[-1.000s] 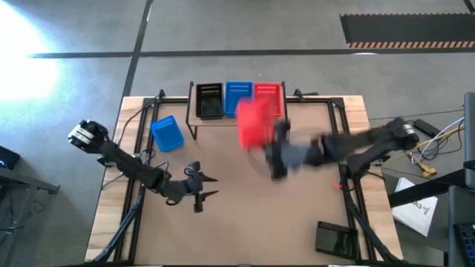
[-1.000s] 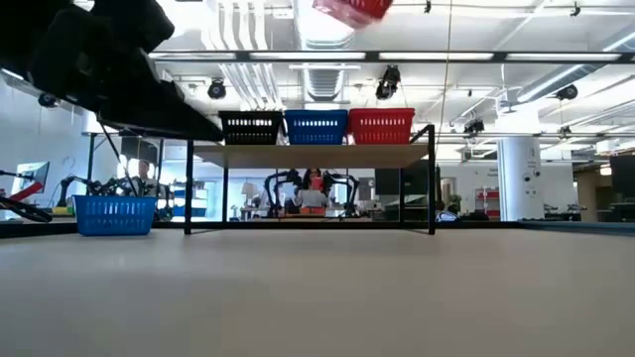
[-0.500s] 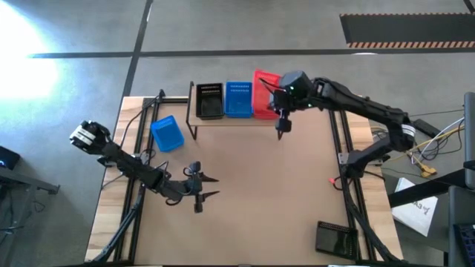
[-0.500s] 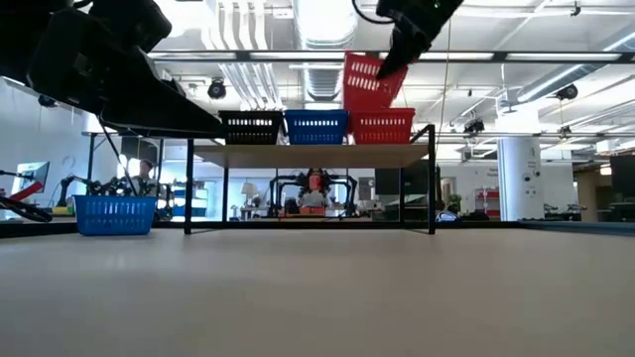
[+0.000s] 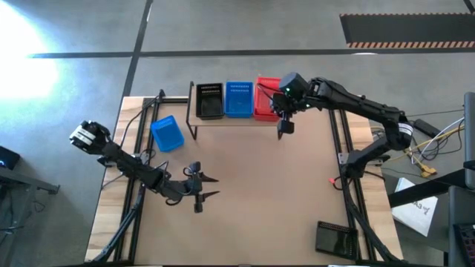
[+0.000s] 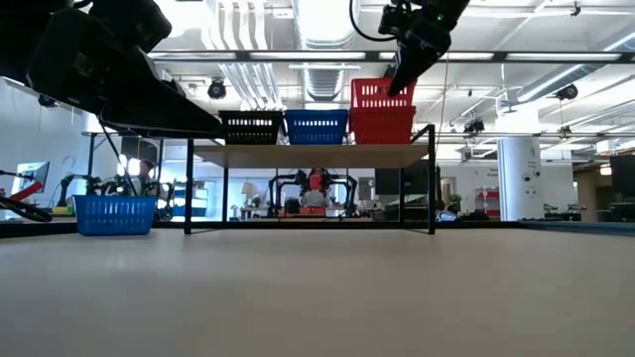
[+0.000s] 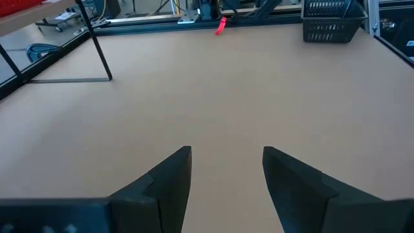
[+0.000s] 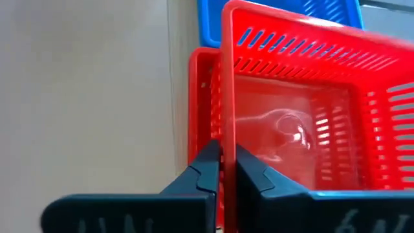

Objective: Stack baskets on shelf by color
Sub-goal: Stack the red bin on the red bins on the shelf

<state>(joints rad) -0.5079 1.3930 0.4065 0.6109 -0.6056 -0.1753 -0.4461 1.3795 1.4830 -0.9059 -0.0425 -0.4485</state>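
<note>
The shelf point(image 5: 223, 120) stands at the table's far edge and carries a black basket point(image 5: 210, 100), a blue basket point(image 5: 238, 99) and a red basket point(image 6: 382, 127). My right gripper point(image 8: 222, 158) stands above the shelf's right end, shut on a second red basket point(image 6: 382, 94), which sits upright in the first. Another blue basket point(image 5: 166, 133) rests on its base on the table left of the shelf. My left gripper point(image 5: 200, 185) hovers open over the table's near left part. My right gripper pinches the upper red basket's near wall at the rim point(image 8: 228, 139), one finger point(image 8: 207, 165) outside and one finger point(image 8: 249, 171) inside. The fingers come from above, pointing down. The basket sits level, its lower part nested in the red basket point(image 8: 200, 97) on the shelf.
A black basket point(image 5: 330, 239) sits on the table's near right corner, also showing in the left wrist view point(image 7: 330, 19). A small red object point(image 5: 335, 182) lies by the right edge. Bare tabletop point(image 5: 260, 178) spreads between the shelf and the near edge.
My right gripper swung from above the table's middle toward the far edge and came down over the shelf's right end. The red basket it carries went from tilted in the air to level, set into the red basket on the shelf.
</note>
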